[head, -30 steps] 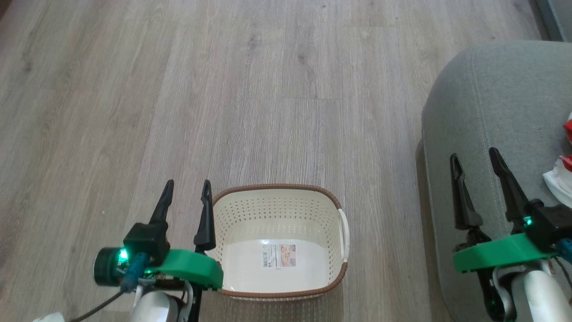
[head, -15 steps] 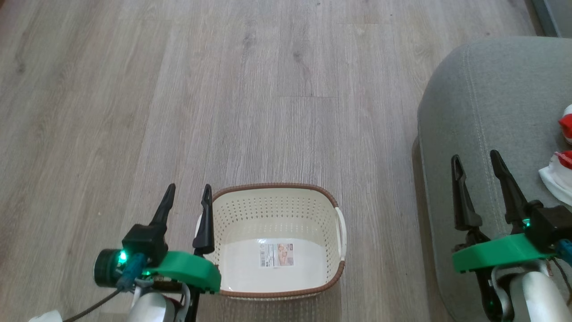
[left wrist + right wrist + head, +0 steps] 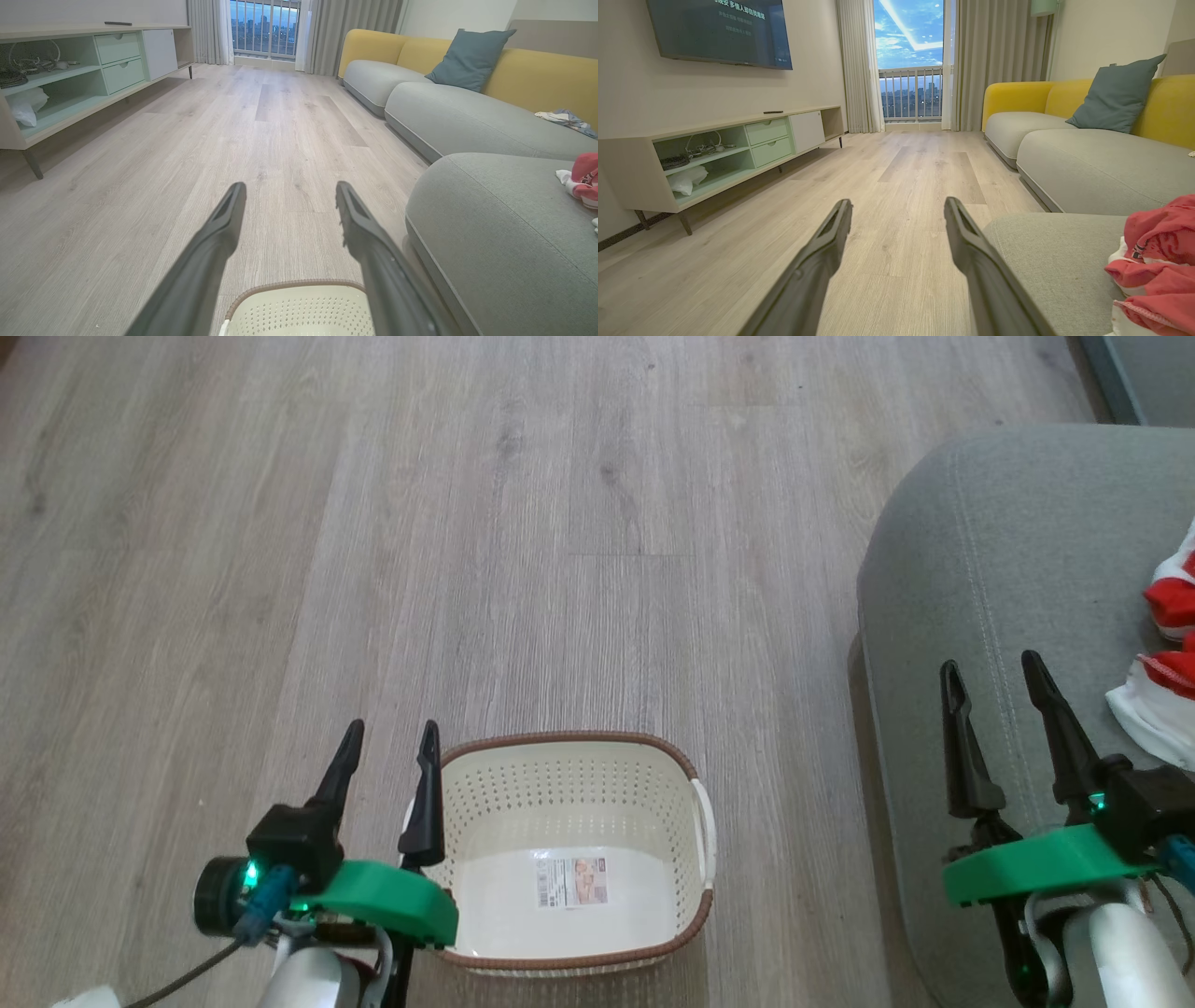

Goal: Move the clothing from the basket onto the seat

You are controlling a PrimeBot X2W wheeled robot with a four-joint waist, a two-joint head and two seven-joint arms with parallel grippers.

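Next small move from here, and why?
Probably just park both arms: the basket contains only its paper label, the red-and-white clothing lies on the seat, and the left gripper and right gripper are open and empty.

The basket [image 3: 569, 739] sits on the floor [image 3: 373, 569] at bottom centre, just right of my left gripper [image 3: 392, 725]. The seat [image 3: 1008, 523] lies at the right edge, the clothing [image 3: 1153, 705] on it, right of my right gripper [image 3: 990, 660].
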